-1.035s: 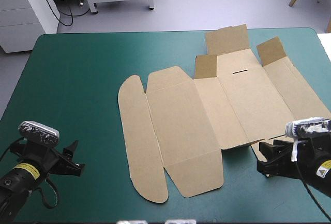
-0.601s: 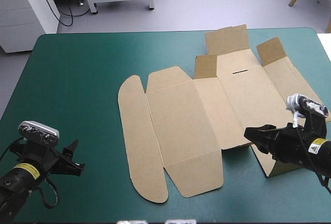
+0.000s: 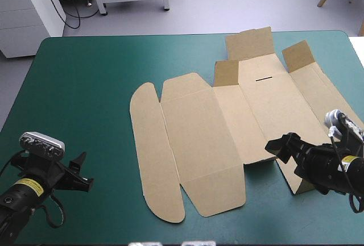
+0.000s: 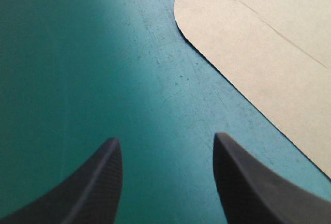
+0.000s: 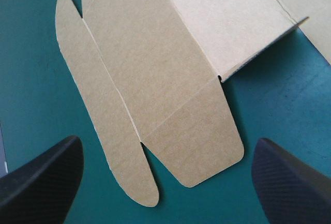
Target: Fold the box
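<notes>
Box: a cut sheet of brown board, shown lying flat and unfolded on the teal-green desk, from the centre to the right of the high view. Only three small flaps at its far edge, in the upper right, and the near right flap are raised. Compared with the earlier pictures, the right gripper is found shifted from the lower right corner of the frame inward over the near right corner of the box, and turned at the wrist. Its black fingers are held wide apart and nothing is grasped. The box itself is unmoved. The left gripper, released likewise, is kept at the lower left, well apart from the rounded flap. The change is judged to be an approach to the near right flap; it is already raised. No print is seen on the board; only a dark slot is cut in it. Yellow labels are carried on both arms, too small to be read.
</notes>
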{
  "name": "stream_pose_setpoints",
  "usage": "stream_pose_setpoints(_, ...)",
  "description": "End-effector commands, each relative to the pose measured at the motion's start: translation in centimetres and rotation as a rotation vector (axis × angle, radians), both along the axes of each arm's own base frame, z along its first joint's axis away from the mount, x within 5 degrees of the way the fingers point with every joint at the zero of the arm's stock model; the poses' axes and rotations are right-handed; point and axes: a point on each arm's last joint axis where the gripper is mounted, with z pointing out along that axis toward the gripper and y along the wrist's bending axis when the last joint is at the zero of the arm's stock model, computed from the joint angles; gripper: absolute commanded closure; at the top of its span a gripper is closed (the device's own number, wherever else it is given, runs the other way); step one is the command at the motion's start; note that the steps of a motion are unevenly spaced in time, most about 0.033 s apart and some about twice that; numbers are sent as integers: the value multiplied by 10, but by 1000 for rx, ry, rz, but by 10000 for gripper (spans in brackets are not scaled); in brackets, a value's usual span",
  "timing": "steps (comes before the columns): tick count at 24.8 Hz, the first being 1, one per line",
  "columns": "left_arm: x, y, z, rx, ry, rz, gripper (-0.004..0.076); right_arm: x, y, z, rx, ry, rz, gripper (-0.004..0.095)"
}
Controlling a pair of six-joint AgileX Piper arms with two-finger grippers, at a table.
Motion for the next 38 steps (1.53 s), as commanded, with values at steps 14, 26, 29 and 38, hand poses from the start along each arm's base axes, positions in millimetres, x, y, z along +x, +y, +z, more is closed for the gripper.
stream_pose_setpoints(14, 3, -2, 16, -35, -92, -8, 346, 59, -1, -18, 111, 203, -270, 251)
stream_pose_setpoints(26, 2, -1, 14, -19, -66, -9, 346, 63, 4, -80, 196, 286, -311, 251)
stream_pose_setpoints(29, 2, -1, 14, -14, -65, -13, 346, 63, 3, -88, 185, 287, -325, 251)
stream_pose_setpoints(38, 1, -1, 13, -11, -53, -11, 346, 78, 4, -110, 203, 287, -352, 251)
